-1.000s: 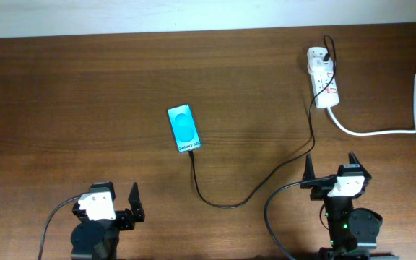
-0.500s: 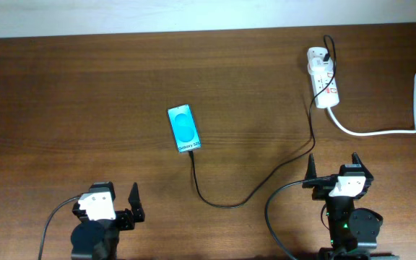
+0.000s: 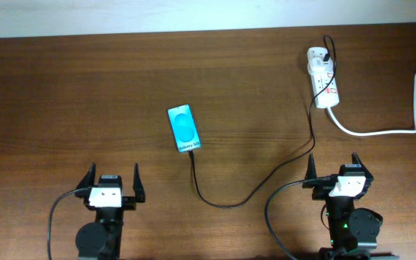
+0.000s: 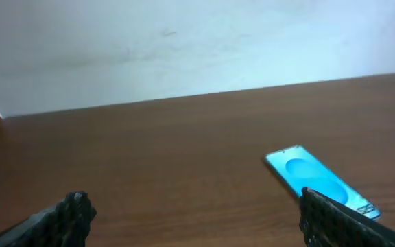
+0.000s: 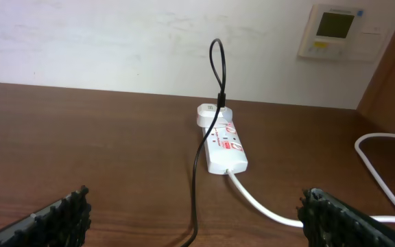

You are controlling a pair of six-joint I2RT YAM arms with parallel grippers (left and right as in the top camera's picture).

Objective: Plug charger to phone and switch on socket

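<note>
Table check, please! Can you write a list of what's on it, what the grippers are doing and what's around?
Surface: brown wooden table.
Job's things: phone lies flat, screen lit cyan; charger runs from the phone's near edge to a white plug in the socket; switch state too small to tell.
Clutter: nothing seen.
Grippers: left gripper open, empty; right gripper open, empty; both at the near edge.
Cables: thick white cord leaves the socket rightwards.
Surroundings: white wall with a wall panel.
</note>
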